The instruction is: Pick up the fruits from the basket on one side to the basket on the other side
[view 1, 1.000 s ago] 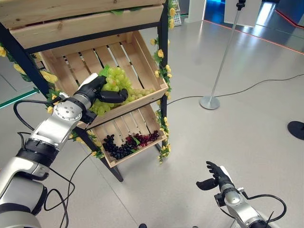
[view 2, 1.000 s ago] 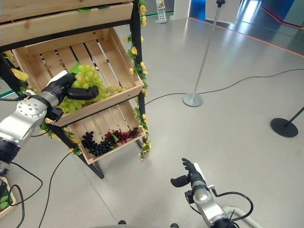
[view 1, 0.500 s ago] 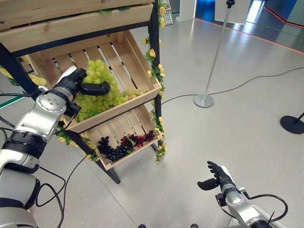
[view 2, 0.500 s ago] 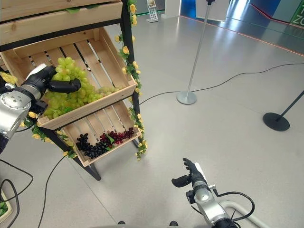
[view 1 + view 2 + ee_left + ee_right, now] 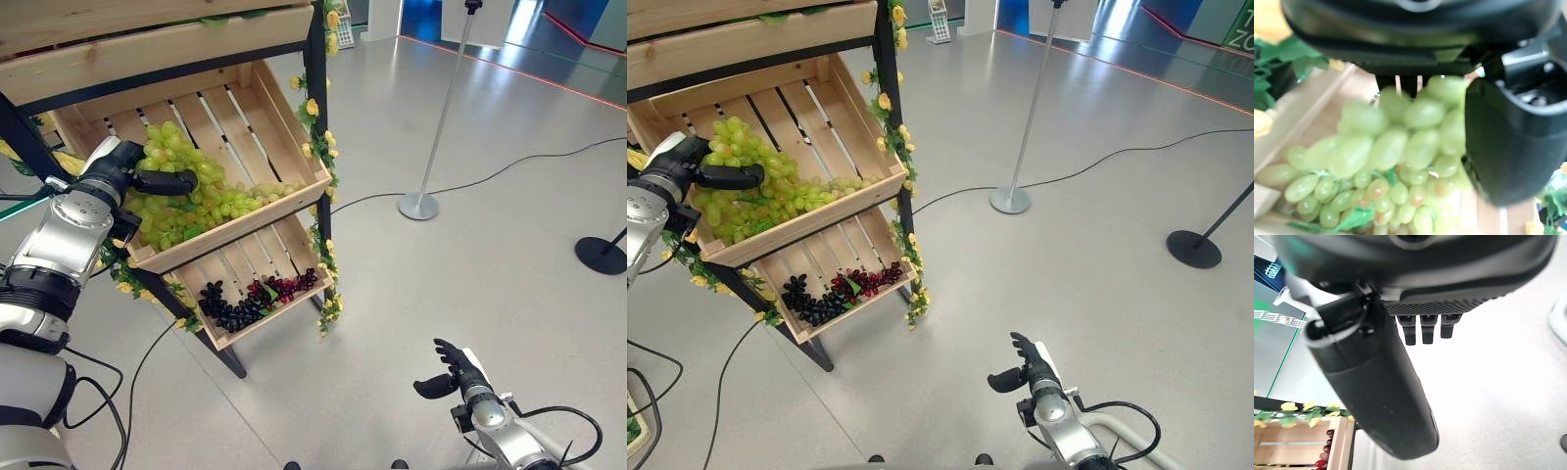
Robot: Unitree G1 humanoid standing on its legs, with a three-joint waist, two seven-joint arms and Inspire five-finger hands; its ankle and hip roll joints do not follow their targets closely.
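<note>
left hand [image 5: 125, 174] raised, seemingly curled; right hand [image 5: 453, 370] low, fingers relaxed.

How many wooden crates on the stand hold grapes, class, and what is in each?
2. The upper crate holds green grapes, with the left hand closed on them; the lower crate holds dark and red grapes. The top shelf's contents are hidden.

Two slatted light-wood crates sit in the black-framed stand: the upper crate [image 5: 284, 117] and the lower crate [image 5: 257, 262]. The upper one holds one heap of green grapes [image 5: 196, 201]. The lower holds one cluster of black grapes [image 5: 231, 308] and one cluster of dark red grapes [image 5: 289, 287]. Two metal floor posts stand on round bases: a silver post [image 5: 419, 206] and a black-based post [image 5: 602, 255].
</note>
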